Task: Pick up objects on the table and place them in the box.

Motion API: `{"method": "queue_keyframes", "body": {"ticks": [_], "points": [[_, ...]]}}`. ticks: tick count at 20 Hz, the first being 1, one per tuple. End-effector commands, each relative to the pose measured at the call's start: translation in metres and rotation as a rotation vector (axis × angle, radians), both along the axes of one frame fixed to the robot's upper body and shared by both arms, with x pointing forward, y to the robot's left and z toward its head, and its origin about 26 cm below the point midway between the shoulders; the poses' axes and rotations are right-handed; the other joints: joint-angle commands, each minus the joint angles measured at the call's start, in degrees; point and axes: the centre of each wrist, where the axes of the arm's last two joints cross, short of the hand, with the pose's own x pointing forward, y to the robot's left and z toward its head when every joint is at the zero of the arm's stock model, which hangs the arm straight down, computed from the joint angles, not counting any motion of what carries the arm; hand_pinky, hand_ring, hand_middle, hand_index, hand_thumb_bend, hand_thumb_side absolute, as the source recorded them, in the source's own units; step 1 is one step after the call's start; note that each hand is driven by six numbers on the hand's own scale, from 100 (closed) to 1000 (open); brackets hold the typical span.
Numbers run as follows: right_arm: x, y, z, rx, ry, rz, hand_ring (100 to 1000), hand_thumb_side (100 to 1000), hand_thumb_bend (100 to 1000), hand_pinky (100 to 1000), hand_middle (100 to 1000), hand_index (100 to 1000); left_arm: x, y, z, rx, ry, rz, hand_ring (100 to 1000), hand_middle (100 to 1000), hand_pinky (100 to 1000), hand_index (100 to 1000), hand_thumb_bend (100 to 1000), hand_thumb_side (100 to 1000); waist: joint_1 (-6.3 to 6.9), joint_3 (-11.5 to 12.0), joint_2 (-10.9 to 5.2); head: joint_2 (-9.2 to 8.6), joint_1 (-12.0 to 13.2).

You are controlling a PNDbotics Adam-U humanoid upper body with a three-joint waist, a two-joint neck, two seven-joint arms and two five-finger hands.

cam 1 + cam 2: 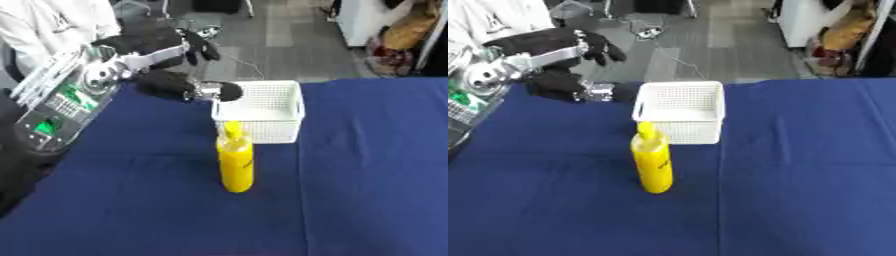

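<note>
- The left hand point(166, 82) hangs over the far-left part of the surface point(367, 190), fingers curled round a small dark-and-silver object point(219, 91) held right at the white basket's point(262, 112) left rim, seemingly ready to drop it in.
- A yellow bottle point(235, 165) stands upright just in front of the basket, awaiting pickup.
- The right hand is out of sight.

left hand point(166, 82) blurred, holding nothing; yellow bottle point(235, 162) hides basket point(262, 107) front corner.
</note>
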Motion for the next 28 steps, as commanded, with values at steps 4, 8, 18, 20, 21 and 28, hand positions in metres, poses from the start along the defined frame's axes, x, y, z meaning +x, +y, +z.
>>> {"method": "queue_keyframes", "body": {"ticks": [4,8,18,20,21,28], "points": [[-0.002,0.002,0.009,-0.007,-0.029,0.012,255,853,100,179,321,452,0.003,0.000,0.009,0.050,0.035,-0.010,739,832,752,910,775,1000,-0.07,-0.2,-0.65,0.07,0.2],[-0.002,0.002,0.009,-0.008,-0.029,0.014,255,852,100,180,321,452,0.008,0.001,0.007,0.083,0.084,-0.009,747,847,750,943,989,1000,-0.07,-0.2,-0.60,0.30,0.2],[-0.002,0.003,0.010,-0.006,-0.032,0.018,255,851,100,180,321,452,0.016,0.000,0.004,0.145,0.158,0.005,740,855,745,962,1000,824,-0.07,-0.4,-0.46,0.81,0.3],[-0.002,0.003,0.010,-0.005,-0.032,0.019,256,851,100,180,321,452,0.018,-0.001,0.004,0.162,0.166,0.013,738,850,745,963,1000,825,-0.03,-0.5,-0.46,0.93,0.4],[-0.002,0.003,0.010,-0.004,-0.032,0.020,256,851,100,180,321,452,0.019,-0.002,0.004,0.168,0.170,0.015,731,842,741,960,1000,818,-0.01,-0.6,-0.45,0.95,0.4],[-0.002,0.005,0.012,0.002,-0.034,0.027,255,850,100,179,321,452,0.024,-0.007,-0.003,0.192,0.233,-0.001,679,787,706,937,1000,803,0.15,-1.0,-0.34,1.14,0.5]]}}
